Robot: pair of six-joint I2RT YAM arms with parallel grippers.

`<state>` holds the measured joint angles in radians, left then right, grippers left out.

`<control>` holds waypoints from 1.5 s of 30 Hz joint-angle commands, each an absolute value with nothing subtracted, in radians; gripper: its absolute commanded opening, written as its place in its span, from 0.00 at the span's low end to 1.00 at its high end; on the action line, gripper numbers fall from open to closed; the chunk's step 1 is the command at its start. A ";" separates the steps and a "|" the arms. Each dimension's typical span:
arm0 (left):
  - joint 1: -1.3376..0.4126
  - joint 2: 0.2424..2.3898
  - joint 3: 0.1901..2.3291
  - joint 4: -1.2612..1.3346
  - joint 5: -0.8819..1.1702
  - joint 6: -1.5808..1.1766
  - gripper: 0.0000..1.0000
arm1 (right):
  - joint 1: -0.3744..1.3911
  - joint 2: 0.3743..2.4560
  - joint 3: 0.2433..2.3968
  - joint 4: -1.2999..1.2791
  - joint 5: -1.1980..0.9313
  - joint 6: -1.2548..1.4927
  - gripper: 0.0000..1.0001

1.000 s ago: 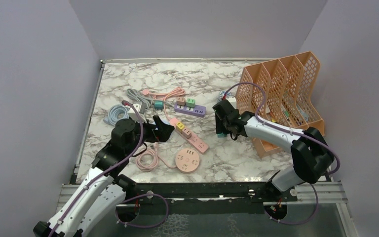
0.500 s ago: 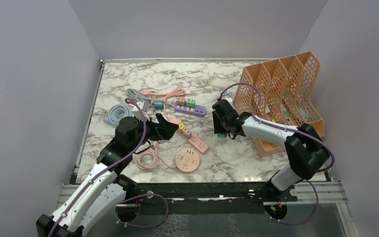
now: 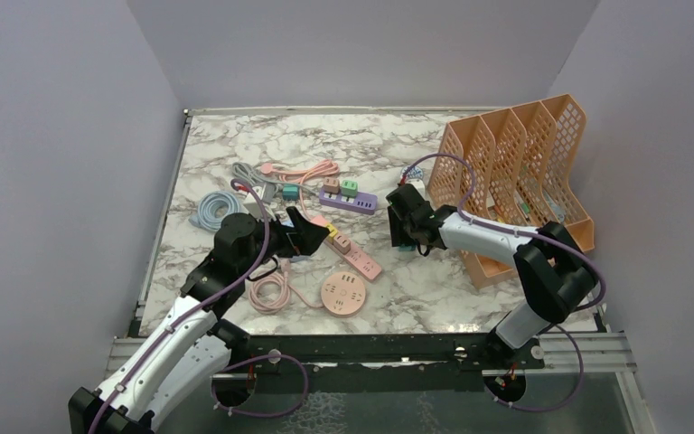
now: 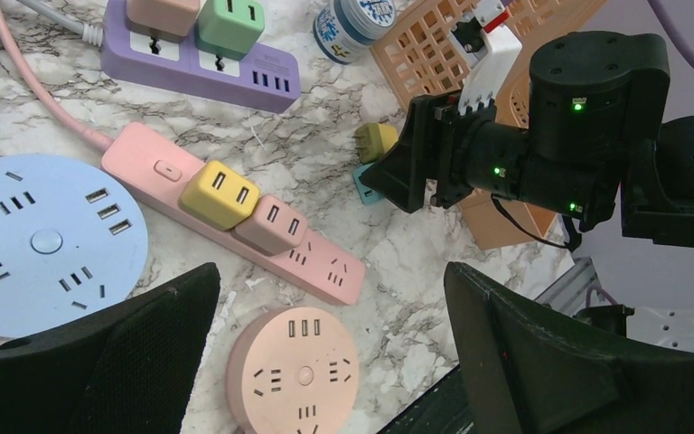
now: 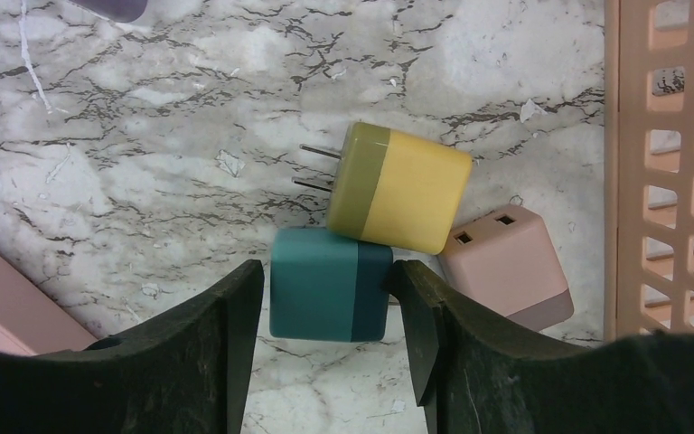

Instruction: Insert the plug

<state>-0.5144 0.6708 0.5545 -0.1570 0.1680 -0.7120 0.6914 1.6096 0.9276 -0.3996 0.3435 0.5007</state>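
Progress is small; left gripper [image 3: 301,237], jaws wide, has crept toward the strip [image 3: 366,264]; right gripper [image 5: 327,294] brackets the teal plug [image 5: 330,280], grip unclear.

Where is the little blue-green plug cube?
In the right wrist view the teal plug cube sits on the marble table between the fingers of the right gripper, next to the yellow plug and near the orange rack.

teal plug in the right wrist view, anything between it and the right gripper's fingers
Nothing visible. The fingers of the right gripper flank the teal plug on both sides with no object in the gaps. A yellow plug butts against its far edge, and a pink adapter lies just outside one finger, by the orange rack.
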 commanded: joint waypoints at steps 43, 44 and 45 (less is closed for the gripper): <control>-0.515 0.685 0.518 -0.118 0.187 -0.722 0.96 | 0.688 1.565 0.893 -0.337 0.207 0.494 0.33; -0.515 0.696 0.518 -0.112 0.201 -0.723 0.96 | 0.688 1.539 0.888 -0.326 0.169 0.493 0.32; -0.515 0.709 0.521 -0.103 0.216 -0.723 0.95 | 0.688 1.500 0.884 -0.313 0.131 0.496 0.32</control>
